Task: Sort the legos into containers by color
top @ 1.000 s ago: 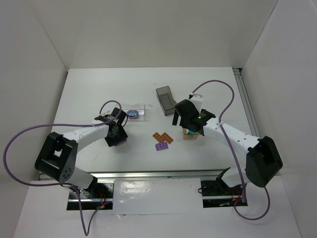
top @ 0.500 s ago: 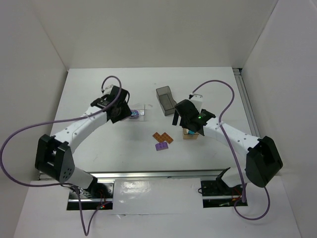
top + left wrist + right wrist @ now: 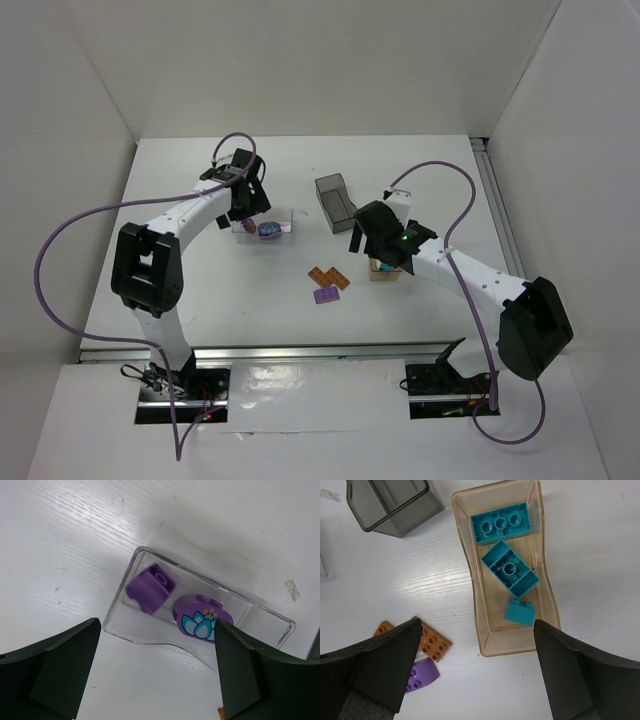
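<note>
Looking down from above, we see the left gripper (image 3: pixel 254 213) over the clear plastic box (image 3: pixel 285 229) left of centre, and the right gripper (image 3: pixel 370 250) over the tan translucent box (image 3: pixel 388 273).

At our left wrist, the left gripper (image 3: pixel 156 627) has its jaws spread wide and empty above the clear plastic box (image 3: pixel 118 624), which holds a purple square brick (image 3: pixel 150 587) and a purple oval brick (image 3: pixel 200 622) with teal petals.

At our right wrist, the right gripper (image 3: pixel 477 624) is equally spread above the tan translucent box (image 3: pixel 470 570), which holds three teal bricks (image 3: pixel 501 522). Two flat orange bricks (image 3: pixel 432 642) and a flat purple brick (image 3: pixel 422 675) lie loose at lower left.
</note>
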Controlling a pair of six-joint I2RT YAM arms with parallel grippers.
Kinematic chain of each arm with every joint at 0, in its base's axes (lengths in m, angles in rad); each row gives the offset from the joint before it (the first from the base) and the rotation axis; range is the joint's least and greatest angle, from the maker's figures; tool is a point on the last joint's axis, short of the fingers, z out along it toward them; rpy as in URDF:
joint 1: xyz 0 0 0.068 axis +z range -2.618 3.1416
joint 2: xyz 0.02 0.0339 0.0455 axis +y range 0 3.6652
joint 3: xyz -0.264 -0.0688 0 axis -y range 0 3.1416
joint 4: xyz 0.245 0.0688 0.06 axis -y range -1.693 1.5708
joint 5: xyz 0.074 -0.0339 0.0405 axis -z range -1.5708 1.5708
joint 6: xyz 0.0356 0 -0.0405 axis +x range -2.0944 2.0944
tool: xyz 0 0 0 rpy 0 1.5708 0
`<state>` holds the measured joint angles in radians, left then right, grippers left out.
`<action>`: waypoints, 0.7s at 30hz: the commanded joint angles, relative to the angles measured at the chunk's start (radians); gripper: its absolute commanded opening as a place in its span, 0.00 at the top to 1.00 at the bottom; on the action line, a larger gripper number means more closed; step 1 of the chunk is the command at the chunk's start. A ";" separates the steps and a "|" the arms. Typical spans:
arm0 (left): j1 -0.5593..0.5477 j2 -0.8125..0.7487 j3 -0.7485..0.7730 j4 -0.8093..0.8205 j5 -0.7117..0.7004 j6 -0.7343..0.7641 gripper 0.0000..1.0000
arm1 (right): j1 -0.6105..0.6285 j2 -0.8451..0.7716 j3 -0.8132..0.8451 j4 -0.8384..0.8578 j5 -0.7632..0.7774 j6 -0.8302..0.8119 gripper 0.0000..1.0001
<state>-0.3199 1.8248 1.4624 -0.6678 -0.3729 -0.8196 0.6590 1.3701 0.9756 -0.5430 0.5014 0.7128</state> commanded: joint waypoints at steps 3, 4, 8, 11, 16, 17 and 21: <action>-0.010 -0.034 0.047 -0.018 -0.004 0.039 0.00 | 0.010 -0.020 -0.014 0.000 0.032 0.010 0.00; -0.036 -0.071 0.047 -0.018 -0.004 0.039 0.00 | 0.010 -0.031 -0.014 0.000 0.032 0.010 0.00; -0.146 -0.192 -0.019 0.006 0.026 0.117 0.08 | 0.010 -0.054 -0.034 -0.011 0.042 0.019 0.00; -0.260 -0.281 -0.141 0.079 0.121 0.221 0.08 | 0.010 -0.083 -0.046 -0.020 0.042 0.019 0.00; -0.439 -0.398 -0.442 0.319 0.258 0.312 0.04 | -0.001 -0.137 -0.084 -0.038 0.051 0.039 0.00; -0.459 -0.407 -0.470 0.353 0.275 0.312 0.02 | -0.001 -0.156 -0.093 -0.047 0.051 0.039 0.00; -0.539 -0.371 -0.543 0.494 0.276 0.396 0.01 | -0.010 -0.236 -0.094 -0.109 0.117 0.105 0.00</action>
<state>-0.8238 1.4326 0.9443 -0.3561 -0.1280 -0.5190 0.6537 1.2129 0.8875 -0.5869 0.5335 0.7494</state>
